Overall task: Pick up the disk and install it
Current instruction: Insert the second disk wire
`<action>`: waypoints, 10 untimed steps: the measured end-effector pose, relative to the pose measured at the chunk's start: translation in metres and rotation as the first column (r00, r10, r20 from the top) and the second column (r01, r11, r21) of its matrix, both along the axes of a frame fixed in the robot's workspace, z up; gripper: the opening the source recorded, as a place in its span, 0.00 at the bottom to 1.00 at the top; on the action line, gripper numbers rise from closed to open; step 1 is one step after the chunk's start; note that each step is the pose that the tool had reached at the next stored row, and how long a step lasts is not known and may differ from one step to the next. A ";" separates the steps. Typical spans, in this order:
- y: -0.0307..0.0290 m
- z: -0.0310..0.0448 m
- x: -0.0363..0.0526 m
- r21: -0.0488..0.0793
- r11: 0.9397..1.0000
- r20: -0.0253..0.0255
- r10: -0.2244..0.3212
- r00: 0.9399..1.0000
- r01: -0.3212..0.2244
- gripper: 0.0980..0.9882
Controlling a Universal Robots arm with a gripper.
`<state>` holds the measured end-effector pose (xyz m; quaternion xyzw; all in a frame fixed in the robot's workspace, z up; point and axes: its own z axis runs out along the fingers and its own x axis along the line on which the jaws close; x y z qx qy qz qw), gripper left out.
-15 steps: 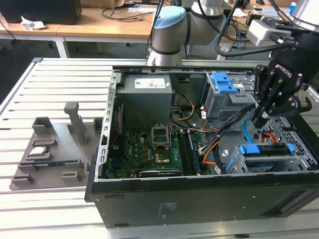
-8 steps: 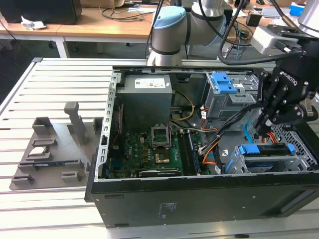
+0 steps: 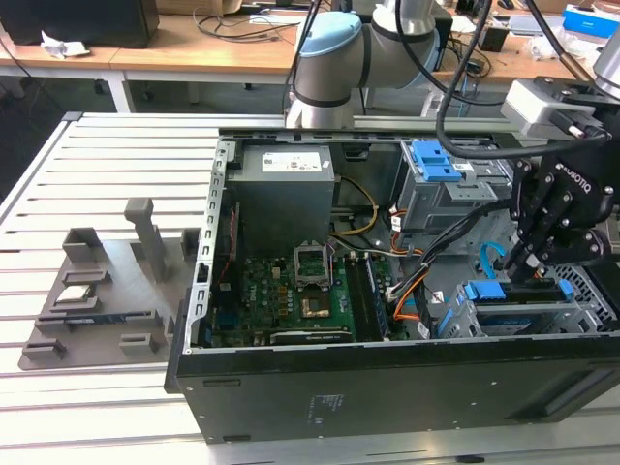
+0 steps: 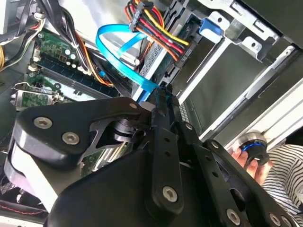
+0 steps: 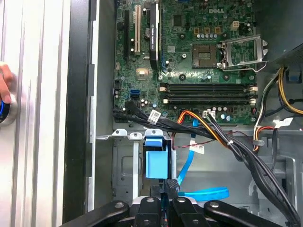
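Cables [image 5: 222, 137] and a blue ribbon [image 3: 491, 254] are crowding the drive cage [image 3: 542, 315] at the exterior view's lower right. The gripper [image 3: 528, 263] is hovering there, fingers pressed together, touching the disk [image 3: 513, 291] sitting in the cage.

Arm [image 3: 339, 48]: fat silver-grey tube segments, pale blue joint cap, black cables looped around it. A light grey box [image 3: 542, 105] sits at the wrist. Gripper [image 3: 531, 260]: matte black, white lettering on the body, jointed link fingers. In the second wrist view the gripper [image 4: 161, 92] has flat black link plates [image 4: 66, 130] pinned with silver socket-head screws [image 4: 71, 138]; more black links with screws run to 5 o'clock.
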<state>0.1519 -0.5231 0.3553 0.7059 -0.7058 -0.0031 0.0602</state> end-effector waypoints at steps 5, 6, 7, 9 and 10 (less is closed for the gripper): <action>-0.0002 -0.0049 0.0059 0.002 1.000 0.000 0.000 1.000 0.000 0.07; -0.0001 -0.0057 0.0075 0.002 1.000 0.000 0.000 1.000 0.000 0.07; -0.0001 -0.0068 0.0091 0.002 1.000 0.000 0.000 1.000 0.000 0.07; -0.0001 -0.0091 0.0100 0.002 1.000 0.000 0.000 1.000 0.000 0.07; 0.0001 -0.0096 0.0102 0.002 1.000 0.000 0.000 1.000 0.000 0.07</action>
